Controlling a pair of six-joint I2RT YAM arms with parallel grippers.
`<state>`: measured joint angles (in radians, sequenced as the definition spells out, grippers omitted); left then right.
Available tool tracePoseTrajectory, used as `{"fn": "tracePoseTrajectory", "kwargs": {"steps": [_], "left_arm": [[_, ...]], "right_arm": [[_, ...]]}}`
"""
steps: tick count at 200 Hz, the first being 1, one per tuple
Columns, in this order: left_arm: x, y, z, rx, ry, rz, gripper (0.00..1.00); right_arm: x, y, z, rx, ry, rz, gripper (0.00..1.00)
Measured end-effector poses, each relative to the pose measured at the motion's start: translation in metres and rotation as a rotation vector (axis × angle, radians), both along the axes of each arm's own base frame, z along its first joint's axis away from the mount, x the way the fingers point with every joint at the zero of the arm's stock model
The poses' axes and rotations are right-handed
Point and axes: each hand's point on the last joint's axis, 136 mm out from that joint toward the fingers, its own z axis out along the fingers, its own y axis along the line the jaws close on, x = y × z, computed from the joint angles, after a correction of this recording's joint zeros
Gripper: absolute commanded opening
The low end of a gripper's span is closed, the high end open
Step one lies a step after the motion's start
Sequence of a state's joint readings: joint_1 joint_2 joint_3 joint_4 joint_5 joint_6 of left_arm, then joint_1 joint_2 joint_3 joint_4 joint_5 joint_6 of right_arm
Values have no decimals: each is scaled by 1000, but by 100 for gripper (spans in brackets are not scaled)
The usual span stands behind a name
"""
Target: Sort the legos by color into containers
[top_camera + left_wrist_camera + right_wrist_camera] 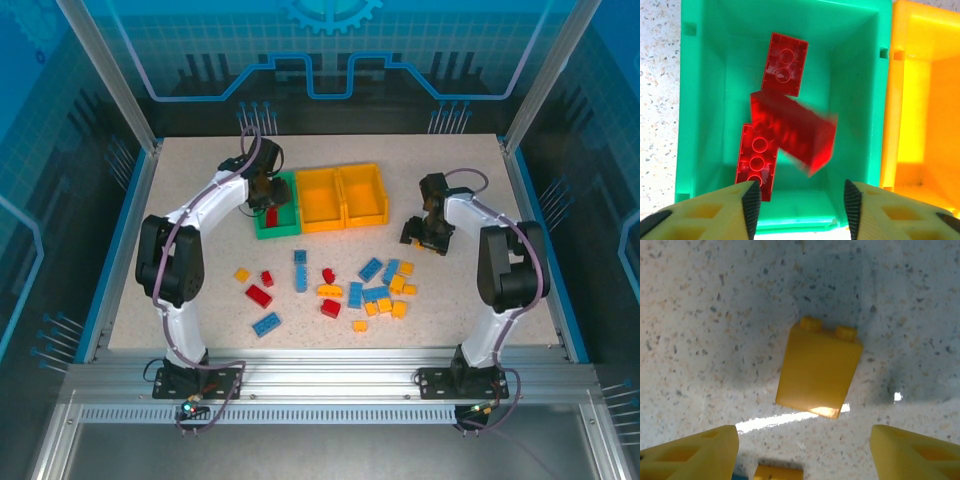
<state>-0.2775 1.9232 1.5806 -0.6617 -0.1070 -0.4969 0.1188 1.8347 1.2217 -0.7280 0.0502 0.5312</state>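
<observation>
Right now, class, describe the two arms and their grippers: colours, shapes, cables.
The left arm and right arm have white links, black joints and a loose purplish-grey cable each. The left gripper has yellow fingers with black ridged pads; the right gripper has yellow fingers too.

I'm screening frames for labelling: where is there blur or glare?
Left wrist: one red brick is motion-smeared, the green bin around it sharp. Right wrist: a glare streak crosses the table below the yellow brick, with soft dark shadows around it. Top external: evenly lit, no blur.
</observation>
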Motion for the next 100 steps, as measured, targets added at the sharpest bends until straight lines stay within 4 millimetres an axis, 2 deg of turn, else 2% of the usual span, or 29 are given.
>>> {"fn": "tracePoseTrajectory", "kwargs": {"steps": [18, 29, 67, 100], "left_arm": [[-2, 0, 2, -3, -14, -3, 60], [-7, 1, 5, -5, -18, -7, 60], [-24, -6, 31, -23, -85, -37, 66], [-43, -5, 48, -38, -134, -47, 69]], "right_arm": [[5, -1, -5, -6, 9, -3, 67], [8, -1, -6, -9, 12, -3, 62], [16, -3, -14, -25, 26, -2, 33], [16, -3, -12, -26, 29, -3, 23]]}}
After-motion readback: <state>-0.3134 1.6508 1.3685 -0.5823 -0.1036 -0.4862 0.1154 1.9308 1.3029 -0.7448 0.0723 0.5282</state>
